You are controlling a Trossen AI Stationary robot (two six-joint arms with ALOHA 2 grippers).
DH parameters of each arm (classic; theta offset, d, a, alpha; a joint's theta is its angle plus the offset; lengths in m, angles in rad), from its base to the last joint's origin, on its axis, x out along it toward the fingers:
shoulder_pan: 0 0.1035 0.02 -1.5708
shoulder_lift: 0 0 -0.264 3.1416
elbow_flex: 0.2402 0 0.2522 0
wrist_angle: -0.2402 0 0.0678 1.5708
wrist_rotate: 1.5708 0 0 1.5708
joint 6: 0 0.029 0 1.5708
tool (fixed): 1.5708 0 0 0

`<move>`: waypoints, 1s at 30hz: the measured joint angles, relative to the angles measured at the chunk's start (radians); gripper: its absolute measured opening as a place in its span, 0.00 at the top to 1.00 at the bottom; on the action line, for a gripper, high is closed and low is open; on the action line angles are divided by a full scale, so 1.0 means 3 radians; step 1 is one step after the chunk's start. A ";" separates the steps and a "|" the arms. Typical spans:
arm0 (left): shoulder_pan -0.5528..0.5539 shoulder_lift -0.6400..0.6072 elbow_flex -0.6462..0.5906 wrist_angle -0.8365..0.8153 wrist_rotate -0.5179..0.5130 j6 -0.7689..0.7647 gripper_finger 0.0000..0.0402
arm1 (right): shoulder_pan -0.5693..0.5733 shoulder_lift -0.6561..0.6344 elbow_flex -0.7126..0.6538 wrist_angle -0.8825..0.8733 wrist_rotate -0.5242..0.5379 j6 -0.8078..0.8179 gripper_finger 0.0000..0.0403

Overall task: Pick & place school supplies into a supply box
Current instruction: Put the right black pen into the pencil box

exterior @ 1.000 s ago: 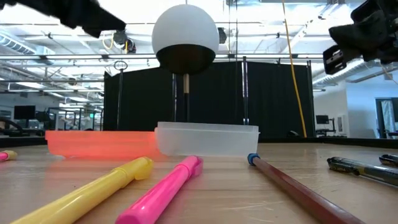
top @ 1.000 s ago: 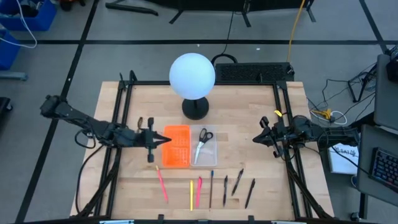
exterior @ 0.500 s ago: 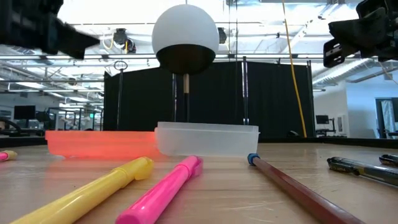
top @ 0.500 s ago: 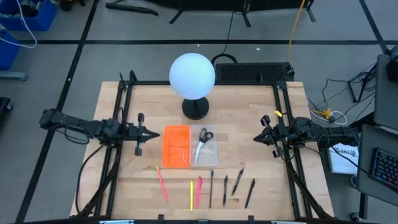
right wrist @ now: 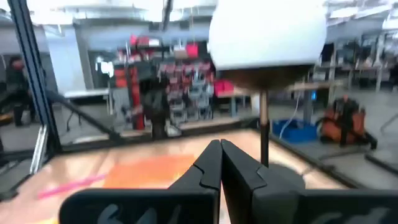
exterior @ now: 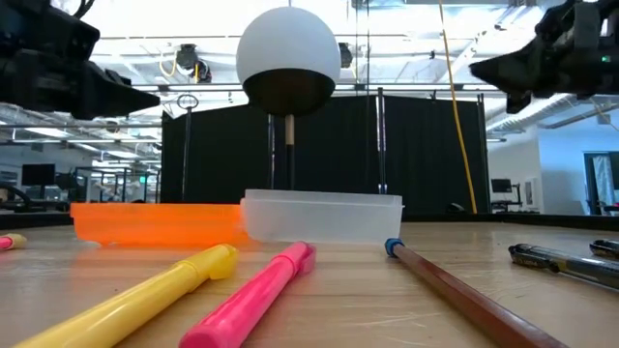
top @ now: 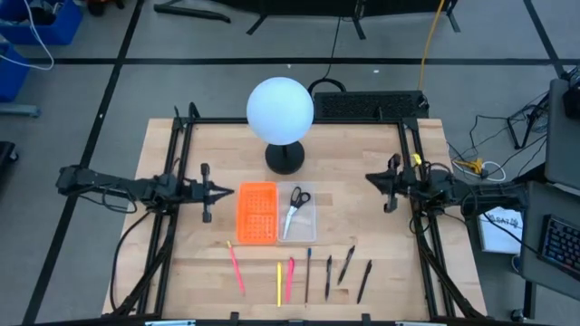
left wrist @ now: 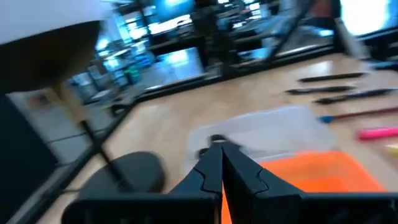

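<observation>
I'm running this rig in what looks like a robotics lab or industrial workshop. My wooden table [top: 181,272] sits inside a black metal frame [top: 177,145] on a grey floor marked with dark tape lines. At one o'clock from the table a yellow cable [top: 433,32] hangs down; at three o'clock a keyboard [top: 560,244] rests on a side desk. Across the table I see black curtains [exterior: 426,155], open ceiling trusses [exterior: 406,92] and monitors [exterior: 39,174]; shelving with red bins [right wrist: 149,78] stands farther off.
</observation>
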 joint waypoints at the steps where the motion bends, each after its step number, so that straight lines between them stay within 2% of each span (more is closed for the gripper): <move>1: 0.0000 0.0001 0.0009 0.0011 -0.0110 0.0004 0.96 | 0.0002 0.0082 0.0070 -0.0023 -0.0004 0.0044 1.00; 3: 0.0000 -0.0001 0.0018 0.0019 -0.0271 0.0011 0.96 | 0.0040 0.0293 0.0219 -0.0167 -0.0020 0.0154 1.00; 7: 0.0000 0.0001 0.0018 0.0028 -0.0356 0.0012 0.99 | 0.0274 0.0889 0.0880 -0.0511 -0.0013 0.0384 1.00; 13: 0.0000 0.0002 0.0020 0.0454 -0.0357 0.0170 0.96 | 0.0927 0.2290 0.2184 -0.1503 0.0046 0.1022 1.00; 17: 0.0000 0.0001 0.0021 0.1079 -0.0391 0.0296 0.91 | 0.1353 0.3340 0.3254 -0.2565 0.0233 0.1576 1.00; 21: 0.0000 0.0001 0.0022 0.1430 -0.0420 0.0463 0.90 | 0.1612 0.4197 0.4223 -0.3615 0.0200 0.2456 1.00; 24: 0.0000 0.0001 0.0022 0.1442 -0.0420 0.0473 0.90 | 0.1769 0.4684 0.4711 -0.4186 0.0007 0.3195 1.00; 27: 0.0000 0.0001 0.0022 0.1357 -0.0418 0.0473 0.90 | 0.1917 0.4978 0.4941 -0.4388 -0.0127 0.4034 1.00; 30: 0.0000 0.0002 0.0022 0.1213 -0.0420 0.0521 0.90 | 0.2078 0.5146 0.4968 -0.4328 -0.0257 0.4801 1.00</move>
